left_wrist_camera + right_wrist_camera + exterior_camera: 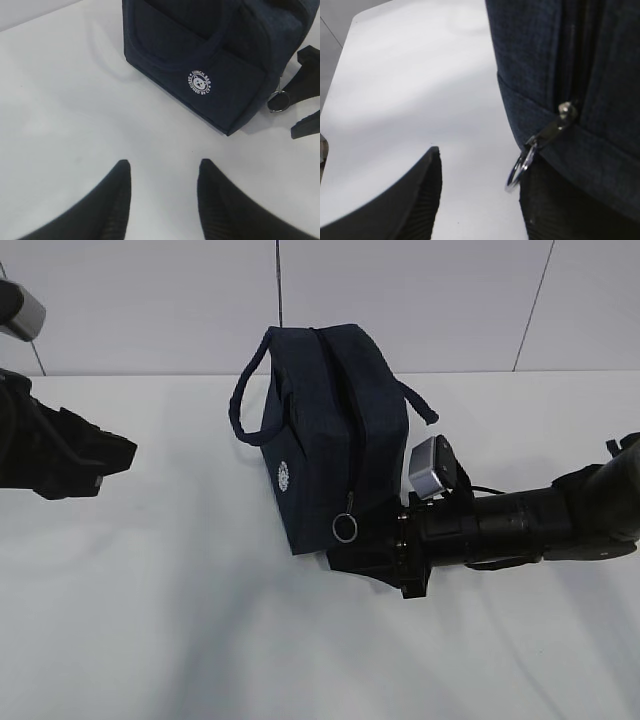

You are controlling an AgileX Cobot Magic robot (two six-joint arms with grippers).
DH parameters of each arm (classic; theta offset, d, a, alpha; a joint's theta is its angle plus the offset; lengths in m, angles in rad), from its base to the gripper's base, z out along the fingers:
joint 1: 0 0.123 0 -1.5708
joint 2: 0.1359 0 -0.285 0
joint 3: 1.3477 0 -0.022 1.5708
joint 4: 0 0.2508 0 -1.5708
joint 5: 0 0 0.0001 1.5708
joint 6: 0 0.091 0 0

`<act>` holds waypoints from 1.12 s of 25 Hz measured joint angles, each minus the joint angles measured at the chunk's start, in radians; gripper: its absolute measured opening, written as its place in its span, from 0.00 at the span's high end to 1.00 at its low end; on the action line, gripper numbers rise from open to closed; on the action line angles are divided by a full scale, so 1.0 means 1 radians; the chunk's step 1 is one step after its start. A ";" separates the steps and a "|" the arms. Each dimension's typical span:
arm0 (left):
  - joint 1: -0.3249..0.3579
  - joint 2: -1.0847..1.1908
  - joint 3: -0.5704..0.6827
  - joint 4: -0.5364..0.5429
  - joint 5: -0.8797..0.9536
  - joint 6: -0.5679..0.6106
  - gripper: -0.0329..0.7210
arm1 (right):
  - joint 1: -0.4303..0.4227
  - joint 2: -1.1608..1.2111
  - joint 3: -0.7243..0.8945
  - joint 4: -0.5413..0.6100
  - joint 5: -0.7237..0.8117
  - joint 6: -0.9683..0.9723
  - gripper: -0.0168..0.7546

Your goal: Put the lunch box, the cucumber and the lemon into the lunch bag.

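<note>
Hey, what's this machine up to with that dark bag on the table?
A two-armed robot is working on a navy lunch bag standing on a white table. Its right hand is at the bag's near end, fingers apart beside the silver ring pull of the zipper, which looks closed. Whether it touches the ring is hard to tell. The left hand hangs open over bare table, away from the bag, holding nothing. No food or box is in sight.

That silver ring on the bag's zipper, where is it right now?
The ring pull hangs at the lunch bag's near end, mid-table in the exterior view, just beside the right gripper.
</note>
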 joint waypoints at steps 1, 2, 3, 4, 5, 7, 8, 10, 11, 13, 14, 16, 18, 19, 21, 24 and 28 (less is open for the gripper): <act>0.000 0.000 0.000 0.000 0.000 0.000 0.53 | 0.000 0.000 0.000 0.000 -0.004 0.000 0.48; 0.000 0.000 0.000 0.000 0.000 0.000 0.53 | 0.000 0.000 -0.005 0.000 -0.009 0.000 0.48; 0.000 0.000 0.000 0.000 0.000 0.000 0.54 | 0.000 0.000 -0.009 0.000 -0.015 0.000 0.48; 0.000 0.000 0.000 0.000 0.000 0.000 0.54 | 0.000 0.000 -0.013 0.000 -0.019 0.002 0.48; 0.000 0.000 0.000 0.000 0.000 0.000 0.54 | 0.000 0.000 -0.019 0.000 -0.023 0.002 0.48; 0.000 0.000 0.000 0.000 0.000 0.000 0.54 | 0.000 0.000 -0.031 0.000 -0.031 0.019 0.48; 0.000 0.000 0.000 0.000 0.000 0.000 0.54 | 0.000 0.000 -0.038 0.000 -0.038 0.032 0.48; 0.000 0.000 0.000 0.000 0.000 0.000 0.54 | 0.000 0.000 -0.050 0.000 -0.054 0.063 0.48; 0.000 0.000 0.000 0.000 0.000 0.000 0.55 | 0.000 0.000 -0.055 0.000 -0.060 0.073 0.48; 0.000 0.000 0.000 0.000 0.000 0.000 0.55 | 0.000 0.000 -0.059 0.000 -0.064 0.080 0.48; 0.000 0.000 0.000 0.000 0.000 0.000 0.55 | 0.000 0.000 -0.059 0.000 -0.064 0.085 0.49; 0.000 0.000 0.000 0.000 0.000 0.000 0.55 | 0.000 0.000 -0.059 0.000 -0.064 0.087 0.51; 0.000 0.000 0.000 0.000 0.000 0.000 0.55 | 0.000 0.002 -0.059 0.000 -0.064 0.087 0.56; 0.000 0.000 0.000 0.000 0.000 0.000 0.55 | 0.000 0.002 -0.059 0.000 -0.064 0.087 0.59; 0.000 0.000 0.000 0.000 0.000 0.000 0.55 | 0.000 0.002 -0.059 0.000 -0.064 0.087 0.67; 0.000 0.000 0.000 0.001 0.000 0.000 0.55 | 0.000 0.002 -0.059 0.000 -0.064 0.087 0.75; 0.000 0.000 0.000 0.001 0.000 0.000 0.55 | 0.000 0.002 -0.059 0.000 -0.064 0.087 0.84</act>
